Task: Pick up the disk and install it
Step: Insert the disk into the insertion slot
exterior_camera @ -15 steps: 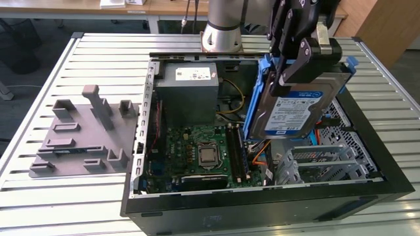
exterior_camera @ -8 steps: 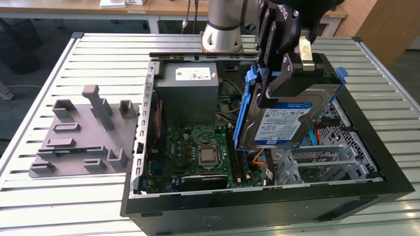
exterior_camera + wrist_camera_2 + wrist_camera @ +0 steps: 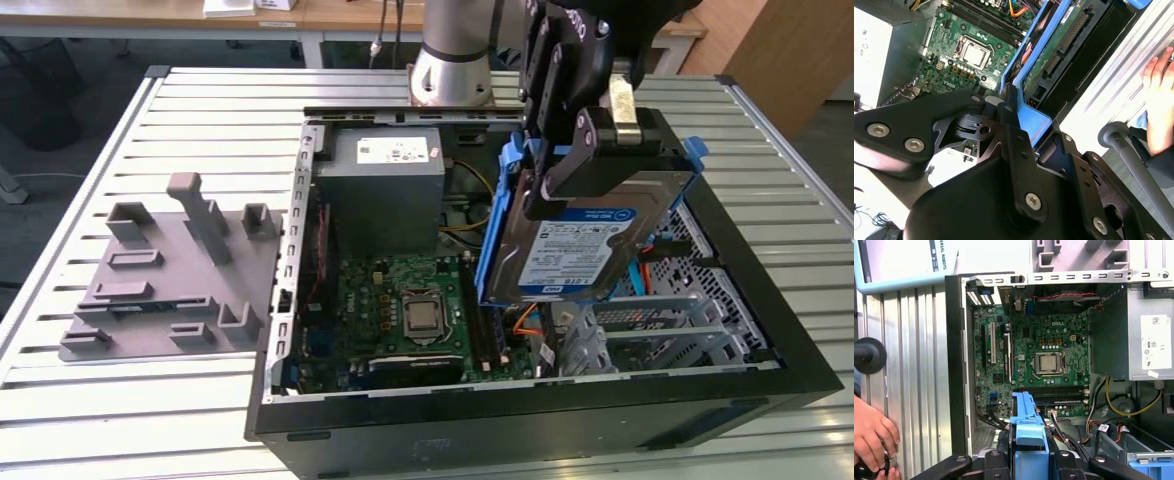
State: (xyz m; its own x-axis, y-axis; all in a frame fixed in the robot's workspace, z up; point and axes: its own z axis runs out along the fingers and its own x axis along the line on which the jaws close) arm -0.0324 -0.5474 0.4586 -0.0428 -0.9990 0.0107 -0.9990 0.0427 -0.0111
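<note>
The disk (image 3: pixel 587 255) is being pinched at its upper end by the fingers (image 3: pixel 585 175) of the gripper (image 3: pixel 601 150). One dark pad is being pressed onto the labelled face, while the other is being hidden behind the drive in the exterior view. The disk is being held tilted over the open computer case (image 3: pixel 534 420), with its label being turned toward the exterior camera and its lower end being pointed down at the interior. It is being kept just beside the metal drive cage (image 3: pixel 667 325) on the exterior view's right.

Blue side rails (image 3: pixel 503 215) are being carried along its long edges. In the second wrist view one rail (image 3: pixel 1036 117) is being shown just past the gripper's dark body, and the computer's green motherboard is being shown beyond it. In the first wrist view a blue rail end (image 3: pixel 1029 432) is being framed between the gripper's dark links.

Toward the exterior view's left of the disk, the motherboard (image 3: pixel 400 300) and its processor (image 3: pixel 424 318) are being left exposed, with the grey power supply (image 3: pixel 387 185) being housed beyond them.

Outside the case, a grey moulded fixture (image 3: pixel 167 270) is being supported by the slatted table (image 3: pixel 200 110). In both wrist views a person's hand (image 3: pixel 871 435) (image 3: pixel 1159 95) is being rested at the table's edge, well apart from the disk
</note>
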